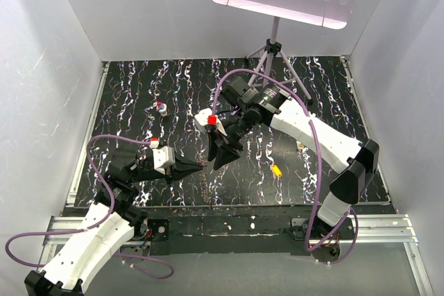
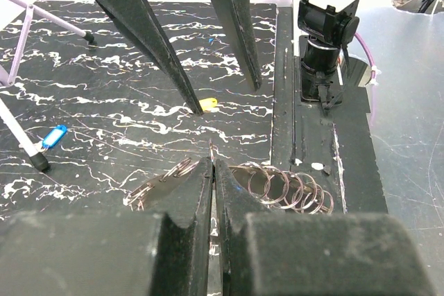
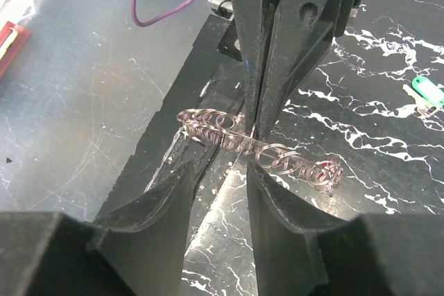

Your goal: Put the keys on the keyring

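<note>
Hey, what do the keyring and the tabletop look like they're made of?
The keyring: thin metal wire, silvery-pink and shiny, judging by glints on its looped coils. The tabletop: black with white veins, marble-patterned; fine scratches suggest a printed sheet or laminate rather than stone, but that is uncertain.

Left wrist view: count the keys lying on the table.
2. The yellow key lies by a tip of the right pincer; the blue key lies far left, beside a tripod foot. Others may be hidden.
</note>
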`<move>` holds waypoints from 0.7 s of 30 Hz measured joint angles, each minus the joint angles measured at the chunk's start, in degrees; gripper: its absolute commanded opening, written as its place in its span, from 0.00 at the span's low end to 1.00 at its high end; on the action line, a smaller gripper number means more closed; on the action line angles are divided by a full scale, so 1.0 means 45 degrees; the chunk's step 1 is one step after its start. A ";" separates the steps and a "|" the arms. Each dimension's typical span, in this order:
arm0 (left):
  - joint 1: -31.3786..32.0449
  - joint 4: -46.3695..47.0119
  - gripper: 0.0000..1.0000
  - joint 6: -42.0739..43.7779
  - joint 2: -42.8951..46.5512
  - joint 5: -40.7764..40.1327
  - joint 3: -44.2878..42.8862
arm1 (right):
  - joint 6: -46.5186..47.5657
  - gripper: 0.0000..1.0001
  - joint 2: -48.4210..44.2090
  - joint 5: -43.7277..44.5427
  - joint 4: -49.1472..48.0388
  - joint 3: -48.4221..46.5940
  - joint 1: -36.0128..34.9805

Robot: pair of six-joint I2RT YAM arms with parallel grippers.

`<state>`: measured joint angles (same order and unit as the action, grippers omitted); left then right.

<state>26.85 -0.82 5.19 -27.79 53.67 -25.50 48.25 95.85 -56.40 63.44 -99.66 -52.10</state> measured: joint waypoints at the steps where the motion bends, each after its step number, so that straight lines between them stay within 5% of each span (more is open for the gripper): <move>1: 0.0000 0.0000 0.00 0.0005 0.0000 0.0015 0.0000 | -0.0005 0.43 0.0000 -0.0058 0.0034 -0.0010 -0.0005; 21: 0.0000 0.0525 0.00 -0.0087 -0.0102 0.0189 0.0146 | -0.0345 0.37 0.0476 -0.0194 0.0131 -0.0408 -0.0306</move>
<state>26.85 1.54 4.80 -28.25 54.52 -24.84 46.70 98.00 -57.28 64.03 -101.49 -53.47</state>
